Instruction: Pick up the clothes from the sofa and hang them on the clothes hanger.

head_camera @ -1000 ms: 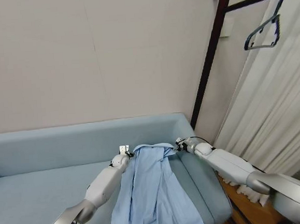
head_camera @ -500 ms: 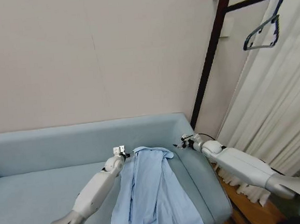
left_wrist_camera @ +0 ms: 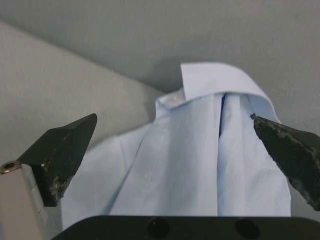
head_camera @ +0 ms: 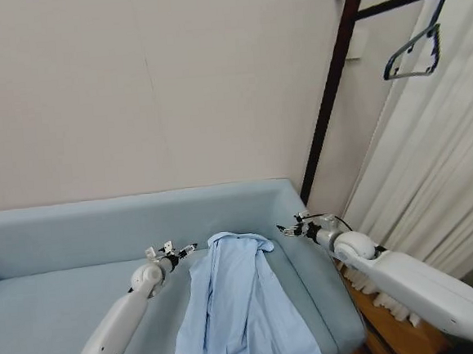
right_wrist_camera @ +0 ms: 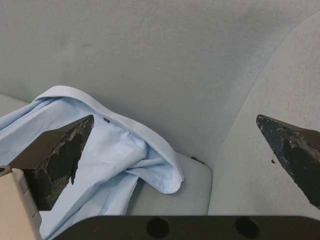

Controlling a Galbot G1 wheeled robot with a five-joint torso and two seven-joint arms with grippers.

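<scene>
I have both arms out over the sofa [head_camera: 60,232], one on each side of the light blue shirt [head_camera: 243,308]. The shirt lies on the seat at the sofa's right end. Its collar [left_wrist_camera: 220,80] is near the foot of the backrest, and the body runs down toward the front edge, rumpled along its folds. The left gripper [head_camera: 173,250] hovers over the seat just beside the collar's left side, fingers spread wide and clear of the cloth. The right gripper [head_camera: 296,224] sits at the inner edge of the right armrest [head_camera: 309,270], near the collar's other side, also spread wide and holding nothing. From the right wrist I can see the collar curled over against the seat. The clothes hanger [head_camera: 413,48] hangs high beside the dark rack [head_camera: 330,112], in front of the curtain [head_camera: 433,178].
</scene>
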